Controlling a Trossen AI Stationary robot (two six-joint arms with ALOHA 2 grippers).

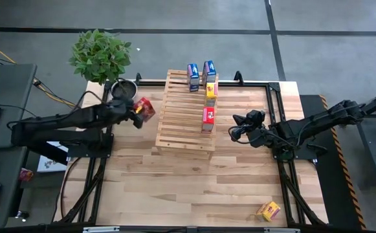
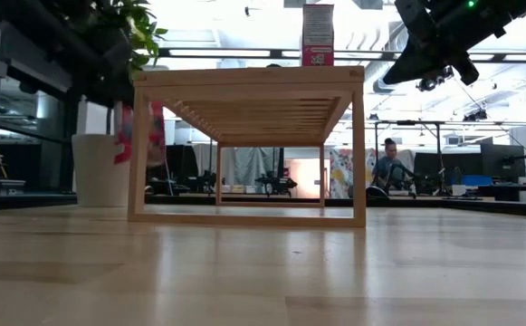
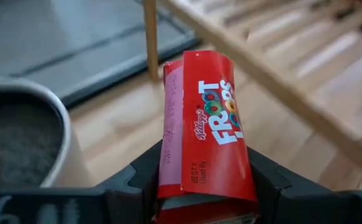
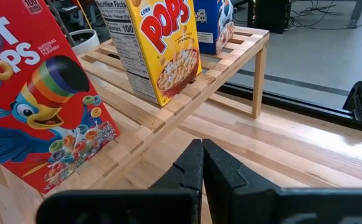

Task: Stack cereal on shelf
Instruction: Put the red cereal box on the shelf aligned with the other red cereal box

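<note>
- One potted plant [image 1: 101,55] at the table's far-left corner, just behind the left gripper [image 1: 136,115].
- Left gripper raised beside the shelf [image 1: 184,126], jaws clamped on a red cereal box [image 3: 202,134], its white lettering plain, card slightly creased.
- Four boxes on the shelf: two blue [image 1: 200,74] at the far end, then a yellow one [image 4: 159,46], then a red one [image 4: 37,99].
- Right gripper [image 4: 202,165] just right of the shelf, jaws together, holding nothing.
- One yellow-orange box [image 1: 269,210] lying on the table near the front right corner.

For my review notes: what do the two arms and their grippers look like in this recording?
Both arms are dark, jointed and slim, with black cabling along the links. The left gripper has two black, blocky, angled fingers. The right gripper has matching black, wedge-shaped fingers. In the low view, a small green light glows on the arm overhead.
</note>
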